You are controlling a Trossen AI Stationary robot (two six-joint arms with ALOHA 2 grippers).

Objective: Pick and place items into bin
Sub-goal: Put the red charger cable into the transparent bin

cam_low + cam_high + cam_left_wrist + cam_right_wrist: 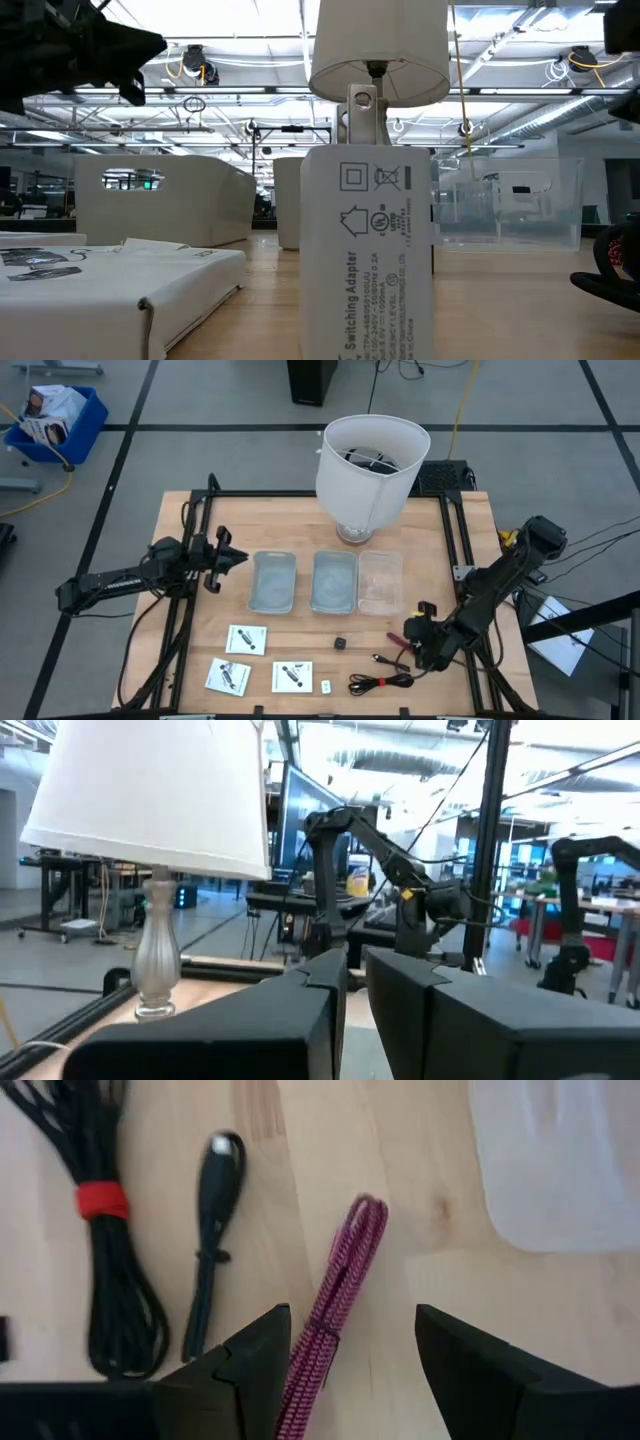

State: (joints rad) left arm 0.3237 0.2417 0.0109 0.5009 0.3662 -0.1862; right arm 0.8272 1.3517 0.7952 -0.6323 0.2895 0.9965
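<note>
- hovering low at the near right of the wooden table (300,520), the right gripper (345,1355) has its fingers spread wide, one either side of the magenta braided cable bundle (335,1315), with nothing clamped.
- that magenta bundle lies flat on the wood, running between the two dark fingers; neither finger is seen touching it.
- just beside it sits the black coiled cable (105,1240), tied with a red band (103,1202), a separate short black cable lying between the coil and the magenta bundle.
- further along the near edge: a tiny white piece (326,685), a tiny black cube (341,643), and three white square packets (247,639) (228,676) (292,676) with black print, all resting on the table, well apart from the gripper.
- two grey-blue bins and one clear bin (273,580) (334,580) (380,580) stand in a row mid-table; they look empty from above.
- behind them stands a lamp with a big white shade (370,460).
- the left gripper (226,558) waits raised at the left side of the table, beside the leftmost bin, its fingers a little apart and holding nothing.
</note>
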